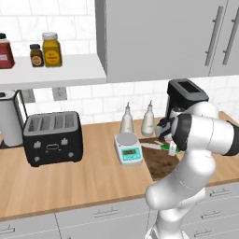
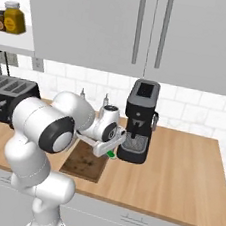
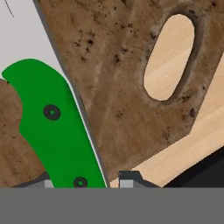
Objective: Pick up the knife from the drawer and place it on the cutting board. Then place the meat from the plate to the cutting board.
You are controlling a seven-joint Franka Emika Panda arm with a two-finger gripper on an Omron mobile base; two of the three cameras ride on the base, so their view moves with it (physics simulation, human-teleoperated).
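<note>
My gripper (image 3: 85,181) is shut on the knife (image 3: 57,131) by its bright green handle, which sits between the two dark fingertips in the hand view. The silver blade runs off toward the upper left there. The knife (image 1: 164,146) hangs low over the far end of the dark brown cutting board (image 1: 161,164), blade pointing left toward the scale. From the right, the gripper (image 2: 109,150) is above the board's (image 2: 84,161) far right corner, near its oval handle hole (image 3: 168,57). The meat and the plate are out of view.
A white digital scale (image 1: 128,149) stands just left of the board, with two bottles (image 1: 127,119) behind it. A black coffee machine (image 2: 139,121) stands close on the gripper's right. A black toaster (image 1: 52,137) and a paper towel roll (image 1: 9,119) are further left.
</note>
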